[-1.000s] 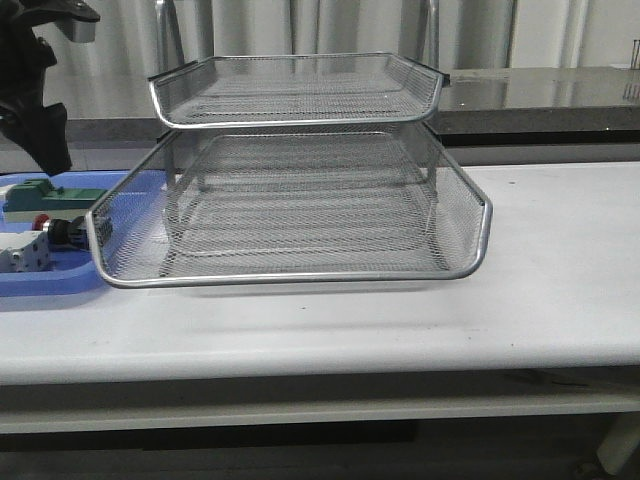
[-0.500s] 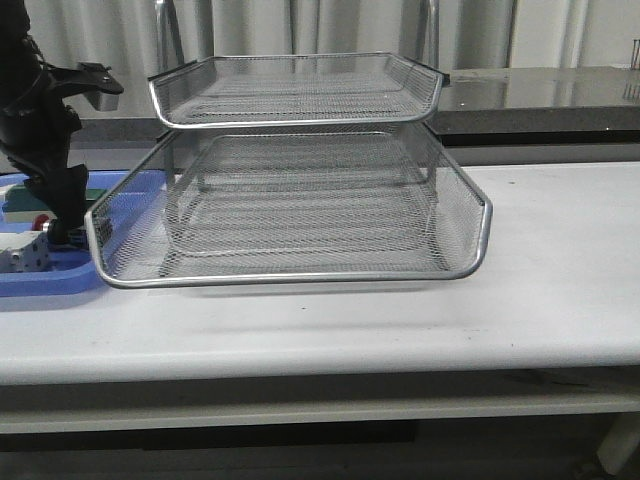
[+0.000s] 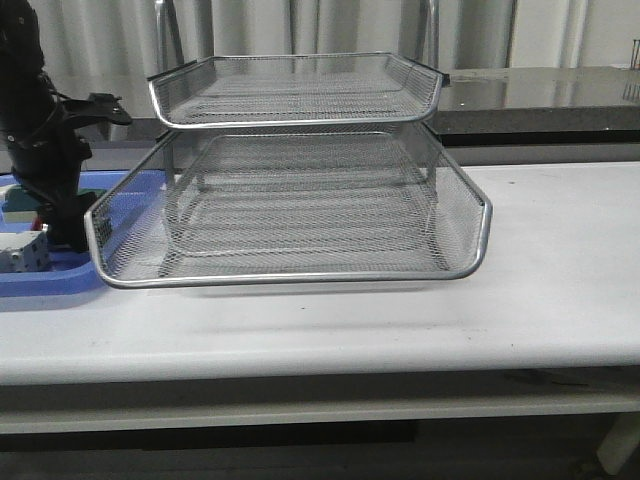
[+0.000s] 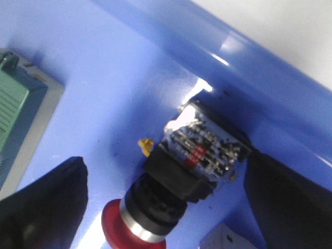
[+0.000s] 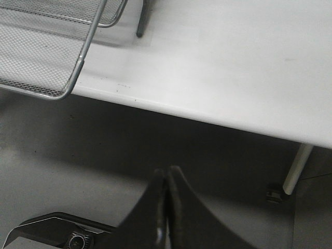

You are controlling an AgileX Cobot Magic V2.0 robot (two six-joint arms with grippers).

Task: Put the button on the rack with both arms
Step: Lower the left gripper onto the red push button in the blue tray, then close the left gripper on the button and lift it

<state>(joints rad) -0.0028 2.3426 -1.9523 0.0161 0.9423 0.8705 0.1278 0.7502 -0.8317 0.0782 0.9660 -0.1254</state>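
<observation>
The button (image 4: 171,189) lies on its side in the blue tray, red cap (image 4: 127,228) toward the camera, clear rear part (image 4: 207,145) away from it. My left gripper (image 4: 166,207) is open, low over the tray, one finger (image 4: 46,202) on each side of the button and not touching it. In the front view the left gripper (image 3: 65,235) is down in the tray at the far left and hides the button. The silver wire rack (image 3: 300,200) stands mid-table. My right gripper (image 5: 166,179) is shut and empty, above and out past the table's front edge over the floor.
The flat blue tray (image 3: 40,280) sits left of the rack, its wall (image 4: 249,78) just beyond the button. It also holds a green block (image 4: 13,114) and a white block (image 3: 25,255). A rack corner (image 5: 46,57) and a table leg (image 5: 295,168) show in the right wrist view.
My left arm has come down and slightly right into the blue tray, now covering the button in the front view. The rack has not moved.
</observation>
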